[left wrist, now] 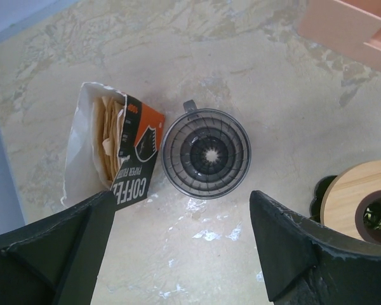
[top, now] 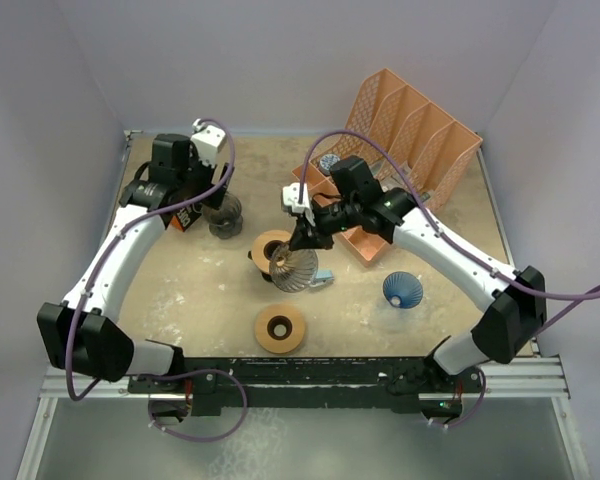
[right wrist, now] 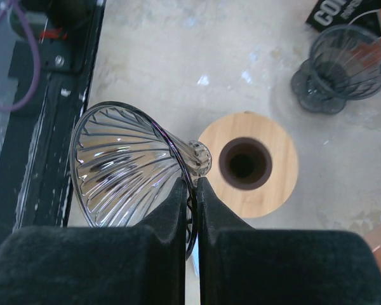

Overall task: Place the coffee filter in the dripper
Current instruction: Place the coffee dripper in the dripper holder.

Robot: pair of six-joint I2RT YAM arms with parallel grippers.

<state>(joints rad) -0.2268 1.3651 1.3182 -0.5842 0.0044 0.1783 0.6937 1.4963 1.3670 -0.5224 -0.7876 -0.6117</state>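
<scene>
Mottled tabletop from above bears two wooden stands and an orange rack; left wrist shows the left gripper spread wide above the grey dripper, filters beside it in their box; right wrist shows the right gripper pinching a glass dripper, its near rim hidden.

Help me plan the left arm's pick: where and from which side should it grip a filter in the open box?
Pinch the fanned edges of the filters showing in the open white-lined box, from above, on the side away from the grey dripper; the upright box covers the rest.
</scene>
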